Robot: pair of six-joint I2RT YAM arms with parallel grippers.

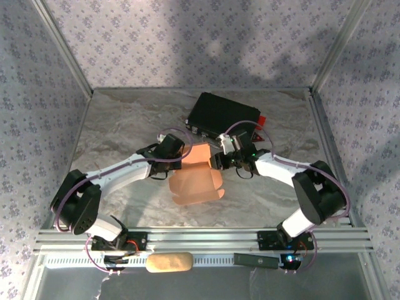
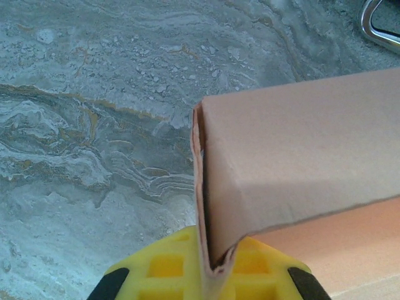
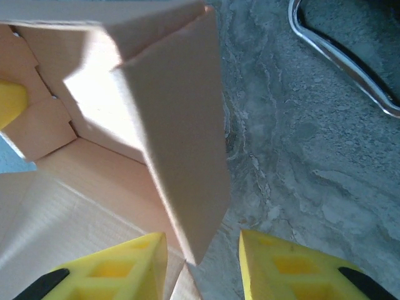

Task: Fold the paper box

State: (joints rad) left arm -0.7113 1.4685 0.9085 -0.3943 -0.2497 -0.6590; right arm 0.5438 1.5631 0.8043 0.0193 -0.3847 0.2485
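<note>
Where the two arms meet over the middle of the table [image 1: 125, 131], the box [image 1: 197, 181] lies half formed, its far end raised between the grippers and a flat flap spread toward the near edge; the left gripper [image 1: 180, 156] is clamped on one upright wall of it, and in the left wrist view the cardboard edge [image 2: 300, 156] runs down between the closed yellow fingers [image 2: 156, 269]; the right gripper [image 1: 216, 161] has its jaws apart, and in the right wrist view the corner of a tilted panel [image 3: 181, 131] hangs between the fingers [image 3: 287, 262] without being pinched; the box is plain salmon-tan, inside and out; a black case [image 1: 222, 115] lies just beyond it, with a red tag [image 1: 261, 120] too small to read; the table is grey-veined marble; pale flowered wallpaper [image 1: 187, 37] covers the walls, with metal posts in the corners; a ribbed metal rail [image 1: 200, 237] crosses the near edge, and a tan block [image 1: 169, 262] lies in front of it.
</note>
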